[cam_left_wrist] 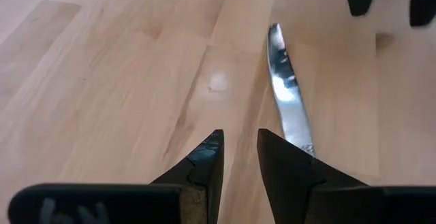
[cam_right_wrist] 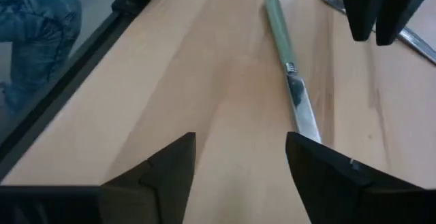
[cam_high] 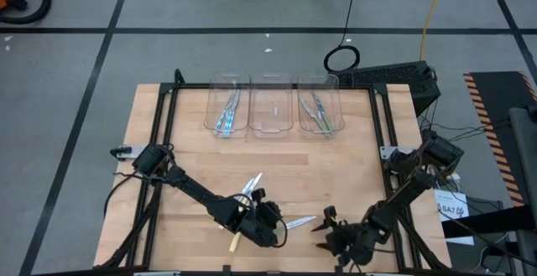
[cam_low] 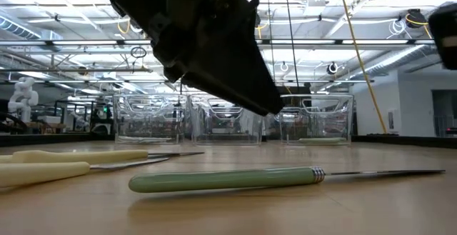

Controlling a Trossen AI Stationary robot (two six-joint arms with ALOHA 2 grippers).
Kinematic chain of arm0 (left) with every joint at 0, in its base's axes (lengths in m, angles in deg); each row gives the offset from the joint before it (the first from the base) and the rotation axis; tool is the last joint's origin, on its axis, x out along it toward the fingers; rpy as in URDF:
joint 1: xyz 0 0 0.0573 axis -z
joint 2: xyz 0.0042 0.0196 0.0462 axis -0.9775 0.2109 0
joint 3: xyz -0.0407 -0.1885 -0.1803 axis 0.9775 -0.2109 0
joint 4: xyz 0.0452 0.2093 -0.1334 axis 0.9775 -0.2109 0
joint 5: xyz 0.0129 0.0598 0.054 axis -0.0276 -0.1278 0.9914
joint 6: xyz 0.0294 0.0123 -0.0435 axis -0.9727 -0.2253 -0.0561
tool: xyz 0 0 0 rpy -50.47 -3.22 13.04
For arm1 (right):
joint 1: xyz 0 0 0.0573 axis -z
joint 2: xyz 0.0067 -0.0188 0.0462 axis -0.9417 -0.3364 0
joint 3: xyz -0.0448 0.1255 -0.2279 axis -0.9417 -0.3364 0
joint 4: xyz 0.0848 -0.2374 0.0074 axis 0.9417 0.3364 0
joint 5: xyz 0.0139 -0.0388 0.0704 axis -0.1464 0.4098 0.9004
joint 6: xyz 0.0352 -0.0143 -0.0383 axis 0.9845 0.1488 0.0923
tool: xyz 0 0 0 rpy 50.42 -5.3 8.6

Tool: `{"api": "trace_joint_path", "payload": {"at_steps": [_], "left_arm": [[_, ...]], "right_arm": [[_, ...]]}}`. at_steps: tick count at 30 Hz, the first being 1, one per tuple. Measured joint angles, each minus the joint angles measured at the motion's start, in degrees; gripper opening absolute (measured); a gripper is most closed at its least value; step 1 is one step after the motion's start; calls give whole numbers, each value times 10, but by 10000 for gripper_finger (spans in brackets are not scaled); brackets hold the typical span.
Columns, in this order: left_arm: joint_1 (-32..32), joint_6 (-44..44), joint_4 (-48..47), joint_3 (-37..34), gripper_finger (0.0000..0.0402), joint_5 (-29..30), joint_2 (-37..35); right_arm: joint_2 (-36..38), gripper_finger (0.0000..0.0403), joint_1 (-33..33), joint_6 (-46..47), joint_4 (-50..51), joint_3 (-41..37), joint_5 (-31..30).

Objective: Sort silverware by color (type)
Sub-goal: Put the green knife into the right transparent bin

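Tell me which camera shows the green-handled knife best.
The right wrist view: the knife lies whole, handle and blade. The low view shows it side-on; the left wrist view only its blade; the high view just a sliver.

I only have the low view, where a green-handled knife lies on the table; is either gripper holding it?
Observer: No. The knife lies free ahead of the open right gripper.
Operator: Which bin already holds green ones?
Observer: From above, green-handled utensils lie in the right-hand bin.
Operator: And the left gripper?
Observer: The left gripper sits beside the blade, nothing between its fingers.
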Motion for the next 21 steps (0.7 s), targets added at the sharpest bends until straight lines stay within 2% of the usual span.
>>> {"api": "trace_joint_path", "payload": {"at_steps": [3, 7, 11, 17, 21], "left_arm": [[4, 22, 10, 0, 99, 0, 0], [23, 2, 36, 0, 108, 8, 0], [44, -20, 59, 0, 145, 41, 0], [65, -28, 63, 0, 219, 90, 0], [70, -11, 63, 0, 233, 108, 0]], "right_arm": [[-18, 234, -7, 22, -12, 0, -3], [-51, 235, -10, 34, -31, 0, -26], [-79, 235, -10, 52, -43, 1, -59], [-86, 235, -5, 64, -49, 1, -76], [-87, 235, 12, 34, -44, 1, -88]]}}
